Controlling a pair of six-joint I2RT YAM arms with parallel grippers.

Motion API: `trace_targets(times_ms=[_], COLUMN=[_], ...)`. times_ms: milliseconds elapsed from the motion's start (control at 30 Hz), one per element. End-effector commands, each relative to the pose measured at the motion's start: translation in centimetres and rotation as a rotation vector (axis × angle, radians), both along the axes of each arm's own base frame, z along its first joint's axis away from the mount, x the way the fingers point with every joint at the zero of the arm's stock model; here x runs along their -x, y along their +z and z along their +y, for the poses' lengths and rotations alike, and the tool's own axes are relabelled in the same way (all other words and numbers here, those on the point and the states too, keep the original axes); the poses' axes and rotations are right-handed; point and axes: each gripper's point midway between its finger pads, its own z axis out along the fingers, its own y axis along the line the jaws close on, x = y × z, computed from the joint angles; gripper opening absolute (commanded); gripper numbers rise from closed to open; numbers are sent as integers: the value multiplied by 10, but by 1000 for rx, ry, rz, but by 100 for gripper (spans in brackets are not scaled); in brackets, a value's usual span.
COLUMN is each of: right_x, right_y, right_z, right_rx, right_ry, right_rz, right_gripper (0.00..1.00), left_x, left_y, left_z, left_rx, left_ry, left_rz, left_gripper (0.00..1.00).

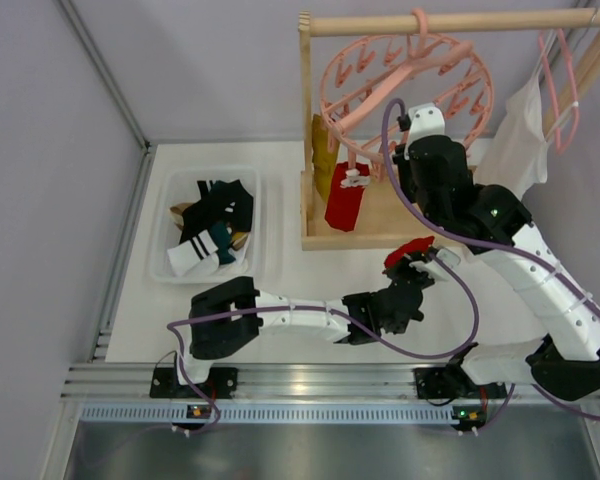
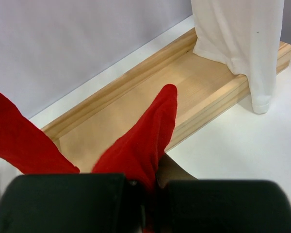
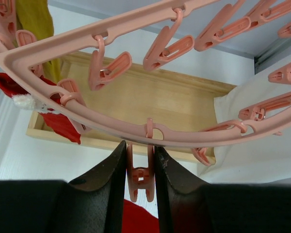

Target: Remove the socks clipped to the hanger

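Right hand (image 3: 139, 148) pinches the round pink plastic hanger's (image 3: 63, 41) six-o'clock clip peg (image 3: 139, 177) to release; left hand (image 2: 145, 194) clamps a red fabric sock (image 2: 145, 131).

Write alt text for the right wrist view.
The right pincer squeezes a pink plastic clip peg dangling from the round pink plastic ring hanger. A red fabric sock hangs clipped at left above a wooden base.

Red sock (image 1: 408, 249) in left claw (image 1: 416, 264), near hanger (image 1: 325, 88)

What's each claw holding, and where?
Left claw: red fabric sock, pinched near one end. Right claw: pink plastic clip peg on the round hanger, squeezed across its sides.
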Motion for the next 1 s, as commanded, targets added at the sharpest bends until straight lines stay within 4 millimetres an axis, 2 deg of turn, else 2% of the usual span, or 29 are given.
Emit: trace_targets(times_ms=[0, 67, 133, 200, 233, 267, 300, 333, 367, 400, 433, 500, 533, 600, 633, 667, 700, 767, 800, 833, 900, 933, 967], right_x=[2, 4, 7, 8, 10, 11, 12, 13, 14, 14, 17, 21, 26, 30, 36, 38, 40, 49, 52, 59, 68, 68, 73], right_y=[19, 20, 20, 17, 21, 20, 19, 20, 20, 17, 20, 16, 19, 14, 18, 18, 14, 17, 14, 18, 15, 15, 17], right_z=[-2, -3, -3, -4, -5, -6, -8, -11, -13, -15, -18, -17, -20, -18, -20, -22, -22, -27, -28, -33, -37, -37, -40], right_rx=[-49, -55, -66, -72, -87, -90, -90, -97, -100, -97, -114, -125, -141, -156, -173, -176, -177, -200, -205, -221, -241, -241, -249], right_ry=[-3, 0, 10, 18, 20, 23, 23, 21, 19, 17, 15, 39, 44, 65, 75, 80, 90, 95, 100, 105, 125, 125, 130], right_rz=[-70, -71, -78, -76, -87, -86, -87, -90, -92, -86, -98, -89, -99, -91, -103, -106, -101, -120, -118, -135, -153, -153, -166], right_gripper=[7, 12, 30, 32, 33, 37, 39, 43, 51, 54, 57, 66, 68, 74, 76, 81, 82, 85, 87, 92, 99, 99, 99], left_x=[2, 2, -1, -8, -11, -13, -23, -25, -31, -33, -35, -43, -45, -53, -56, -57, -63, -64, -67, -69, -84, -81, -85], left_y=[-1, -8, -10, -26, -20, -35, -37, -27, -37, -37, -26, -34, -23, -26, -15, -13, -14, 0, 6, 10, 23, 22, 31], left_z=[-1, 8, 20, 35, 47, 61, 75, 90, 108, 118, 130, 158, 170, 196, 208, 216, 233, 253, 270, 276, 313, 316, 316], left_rx=[24, 26, 24, 47, 60, 64, 90, 113, 110, 117, 147, 147, 184, 191, 223, 245, 236, 276, 290, 320, 392, 379, 413], left_ry=[5, 25, 39, 42, 46, 57, 86, 100, 134, 148, 160, 215, 230, 288, 307, 327, 369, 405, 437, 451, 522, 527, 505], left_rz=[7, 22, 49, 113, 140, 178, 196, 199, 217, 228, 232, 269, 272, 307, 310, 324, 337, 345, 346, 357, 377, 384, 406], left_gripper=[0, 0, 0, 0, 0, 0, 0, 0, 0, 0, 0, 0, 0, 0, 0, 0, 0, 0, 0, 0, 0, 0, 0])
